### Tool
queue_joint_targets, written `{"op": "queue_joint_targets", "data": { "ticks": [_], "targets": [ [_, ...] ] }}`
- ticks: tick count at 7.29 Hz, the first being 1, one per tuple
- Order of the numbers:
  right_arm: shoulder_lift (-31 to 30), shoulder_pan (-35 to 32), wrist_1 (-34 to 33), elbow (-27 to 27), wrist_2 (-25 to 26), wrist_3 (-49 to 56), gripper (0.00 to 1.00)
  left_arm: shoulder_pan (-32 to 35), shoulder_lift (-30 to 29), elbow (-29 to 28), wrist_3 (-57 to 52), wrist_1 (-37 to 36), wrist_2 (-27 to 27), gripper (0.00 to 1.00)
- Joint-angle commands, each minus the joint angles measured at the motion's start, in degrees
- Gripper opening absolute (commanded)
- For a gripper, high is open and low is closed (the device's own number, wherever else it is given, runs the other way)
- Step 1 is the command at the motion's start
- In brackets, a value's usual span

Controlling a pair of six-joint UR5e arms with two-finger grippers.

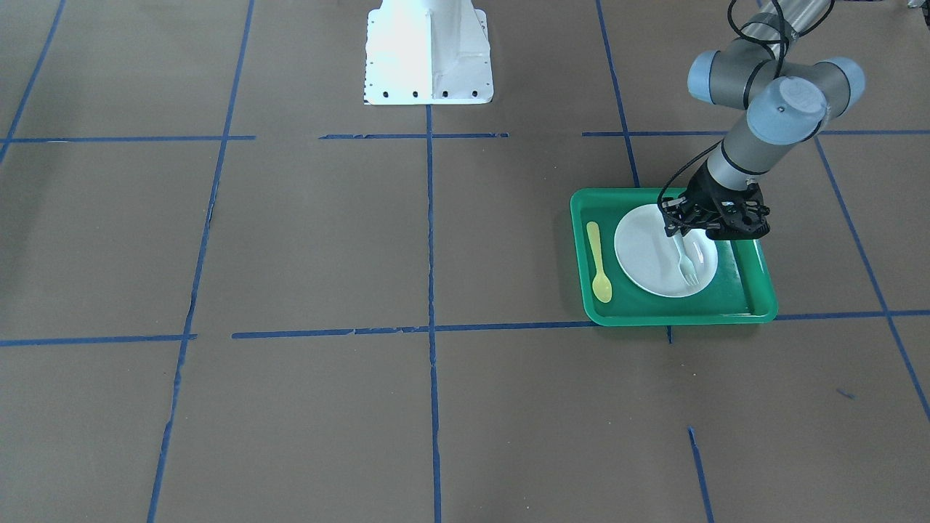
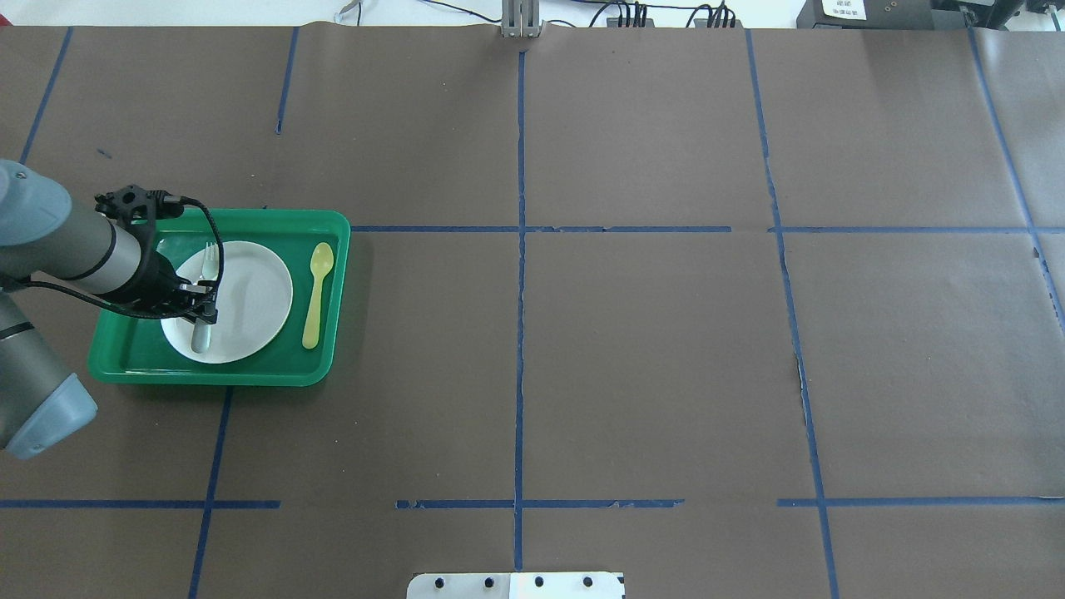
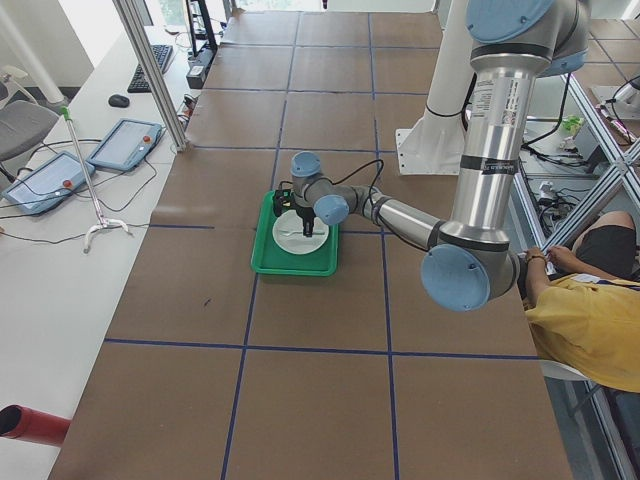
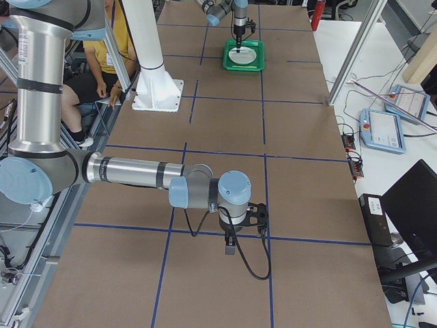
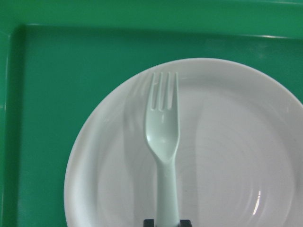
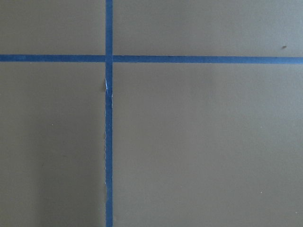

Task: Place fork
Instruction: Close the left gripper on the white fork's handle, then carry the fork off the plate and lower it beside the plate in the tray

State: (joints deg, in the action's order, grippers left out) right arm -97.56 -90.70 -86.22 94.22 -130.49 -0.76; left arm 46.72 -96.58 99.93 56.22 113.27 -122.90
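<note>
One whitish translucent plastic fork (image 5: 162, 137): handle sat between left gripper's (image 1: 676, 231) jaws, seemingly clamped; tines over round white plate (image 1: 643, 254). Right gripper (image 4: 231, 246): jaw state could not be told.

Brown table (image 2: 649, 358), blue tape grid (image 2: 520, 333); white side desk (image 3: 60, 260).

Pale whitish-mint fork (image 5: 163, 137); white plate (image 5: 236, 142); green tray (image 5: 47, 118); yellow spoon (image 1: 599, 261); brown table (image 1: 327, 232), blue tape grid (image 1: 430, 218).

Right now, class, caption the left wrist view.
Pale fork, gripped by its handle, over a white plate in a green tray.
</note>
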Motion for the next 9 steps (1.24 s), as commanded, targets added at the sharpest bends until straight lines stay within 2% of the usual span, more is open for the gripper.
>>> {"op": "queue_joint_targets", "data": {
  "ticks": [1,2,4,7,8,9],
  "targets": [
    [0.0,0.0,0.0,0.0,0.0,0.0,1.00,5.3,3.1,0.0,-9.3,0.4,-4.3,0.00],
    [0.0,0.0,0.0,0.0,0.1,0.0,1.00,7.5,4.2,-1.0,-13.9,0.6,-4.4,0.00],
    [0.0,0.0,0.0,0.0,0.1,0.1,1.00,7.3,3.3,-4.4,-13.3,0.6,-4.4,0.00],
    [0.0,0.0,0.0,0.0,0.1,0.0,1.00,7.0,3.1,-6.3,-13.2,0.6,-4.4,0.00],
    [0.0,0.0,0.0,0.0,0.0,0.0,1.00,6.9,3.1,-6.3,-13.4,0.7,-4.4,0.43],
    [0.0,0.0,0.0,0.0,0.0,0.0,1.00,7.0,3.1,-5.9,-13.4,0.7,-4.4,0.99]
  ]
}}
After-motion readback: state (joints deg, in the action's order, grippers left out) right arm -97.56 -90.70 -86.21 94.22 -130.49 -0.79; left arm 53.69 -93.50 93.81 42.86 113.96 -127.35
